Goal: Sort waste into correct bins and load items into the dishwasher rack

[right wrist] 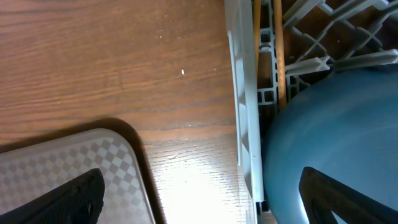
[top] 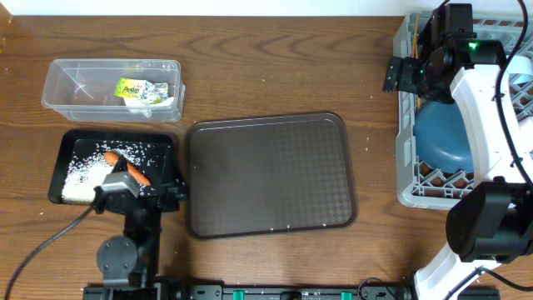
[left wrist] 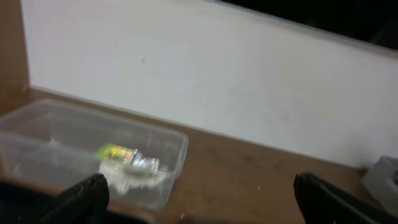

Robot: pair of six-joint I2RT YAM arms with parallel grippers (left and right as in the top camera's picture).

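Observation:
The clear tub (top: 83, 83) at the back left holds the crumpled wrapper (top: 143, 90); both also show in the left wrist view, tub (left wrist: 37, 134) and wrapper (left wrist: 127, 158). The black tray (top: 71, 150) holds rice grains (top: 83, 171) and the carrot (top: 137, 172). My left gripper (top: 148, 188) is open and empty over the tray's near right corner (left wrist: 199, 205). The grey rack (top: 408, 179) at the right holds the dark-blue bowl (top: 441, 137) and chopsticks (top: 414, 37). My right gripper (top: 404, 75) is open and empty over the rack's left wall (right wrist: 202, 199), beside the bowl (right wrist: 329, 143) and chopsticks (right wrist: 278, 50).
The large dark brown serving tray (top: 271, 175) lies in the middle of the table, its corner to the left of my right gripper (right wrist: 62, 174). A light-blue piece (top: 520, 71) shows at the rack's right edge, mostly hidden by the right arm. A few rice grains lie on the wood.

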